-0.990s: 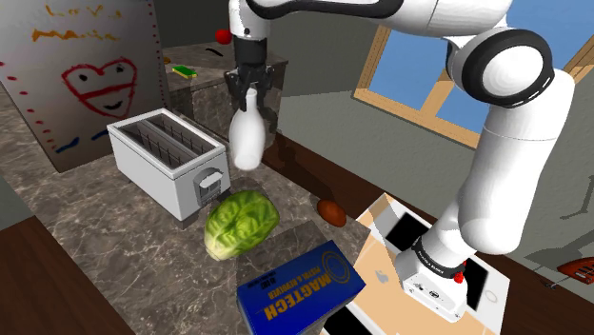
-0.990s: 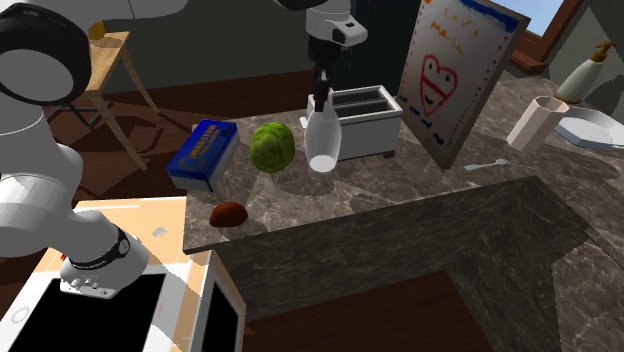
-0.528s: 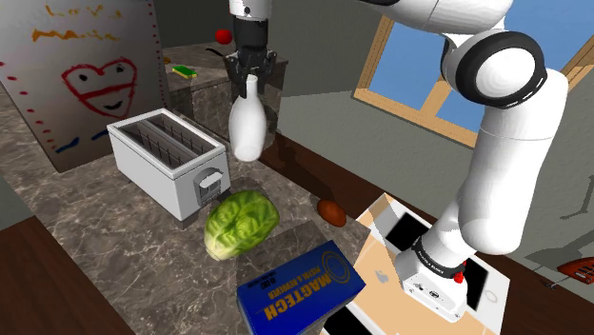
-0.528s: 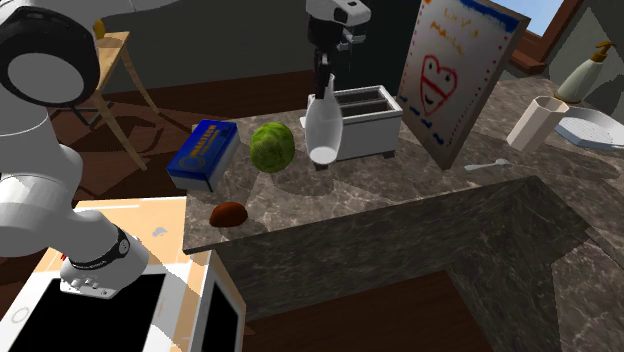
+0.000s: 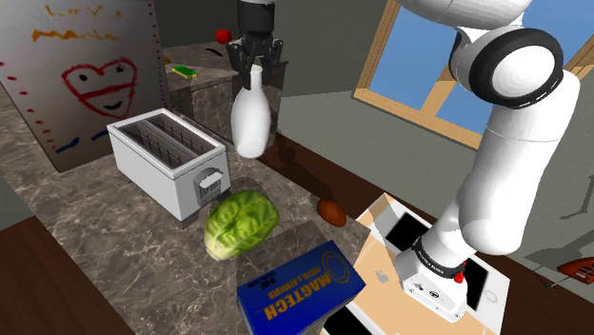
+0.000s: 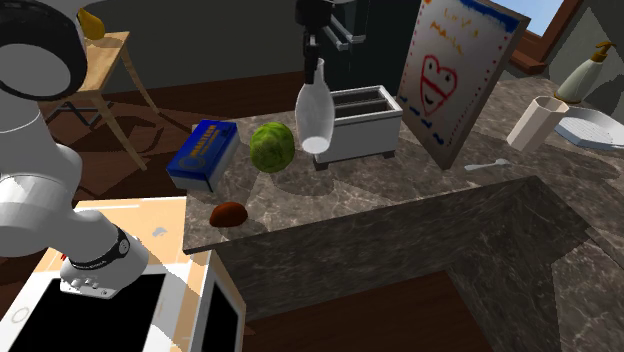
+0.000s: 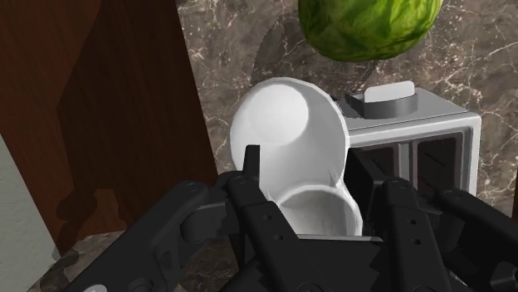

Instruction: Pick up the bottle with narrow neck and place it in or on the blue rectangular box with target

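gripper (image 5: 254, 63) clamped on neck of white bottle (image 5: 250, 122), held aloft; transport step; next: carry over cabbage (image 5: 242, 222) onto blue box (image 5: 300, 290), release.

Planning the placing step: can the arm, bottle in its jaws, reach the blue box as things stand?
Probably yes. The bottle hangs high above the counter, clear of the cabbage lying between it and the box, whose top is free.

Cabbage (image 5: 242, 223) between toaster (image 5: 168, 158) and box (image 5: 301, 290) on counter (image 5: 86, 209), bottle (image 5: 250, 119) aloft beside toaster
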`<state>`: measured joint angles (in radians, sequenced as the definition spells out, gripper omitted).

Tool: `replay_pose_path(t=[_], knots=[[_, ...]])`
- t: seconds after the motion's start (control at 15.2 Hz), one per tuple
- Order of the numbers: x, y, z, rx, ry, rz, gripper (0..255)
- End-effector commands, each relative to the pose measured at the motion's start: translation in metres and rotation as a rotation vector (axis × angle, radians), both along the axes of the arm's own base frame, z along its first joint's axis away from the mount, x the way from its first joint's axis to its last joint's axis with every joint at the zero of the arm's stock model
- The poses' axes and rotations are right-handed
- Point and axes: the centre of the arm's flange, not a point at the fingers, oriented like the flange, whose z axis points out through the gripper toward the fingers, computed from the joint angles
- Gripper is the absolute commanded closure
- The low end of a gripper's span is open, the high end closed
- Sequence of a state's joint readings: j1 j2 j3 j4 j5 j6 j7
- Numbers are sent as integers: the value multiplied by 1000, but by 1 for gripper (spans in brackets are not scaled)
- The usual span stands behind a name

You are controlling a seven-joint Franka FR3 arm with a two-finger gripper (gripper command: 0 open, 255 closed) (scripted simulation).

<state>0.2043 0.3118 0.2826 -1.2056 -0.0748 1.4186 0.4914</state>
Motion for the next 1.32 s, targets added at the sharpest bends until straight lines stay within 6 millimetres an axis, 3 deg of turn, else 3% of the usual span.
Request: replay_pose_path(t=[0.0, 1.25], knots=[[-24, 7, 5, 0, 0, 0, 255], [-257, 81, 63, 0, 0, 0, 255]])
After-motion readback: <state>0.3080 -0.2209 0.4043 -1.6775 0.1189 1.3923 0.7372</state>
